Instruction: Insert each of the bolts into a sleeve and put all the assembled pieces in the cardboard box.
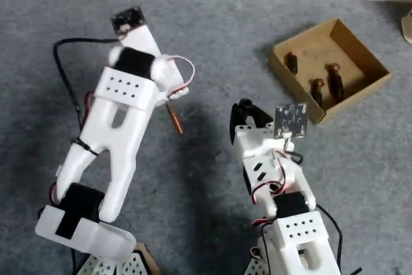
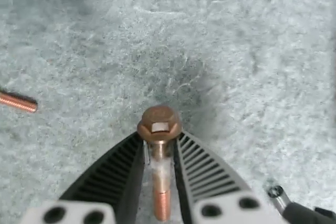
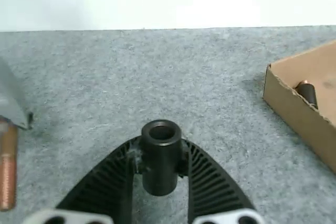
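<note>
My left gripper (image 2: 160,139) is shut on a copper bolt (image 2: 160,129), its hex head past the fingertips and its threaded end back between the fingers. In the high view that bolt (image 1: 176,118) hangs slanted above the carpet under the left gripper (image 1: 168,94). My right gripper (image 3: 160,144) is shut on a black sleeve (image 3: 160,156) with its open bore facing out. In the high view the right gripper (image 1: 244,113) sits right of the bolt and apart from it. The cardboard box (image 1: 360,53) at the back right holds three assembled pieces (image 1: 335,82).
The end of another copper threaded bolt (image 2: 18,102) lies on the grey carpet beside my left gripper. The box wall (image 3: 294,111) stands close to my right gripper, with one piece (image 3: 306,93) inside. Open carpet (image 1: 212,43) lies between the arms and the box.
</note>
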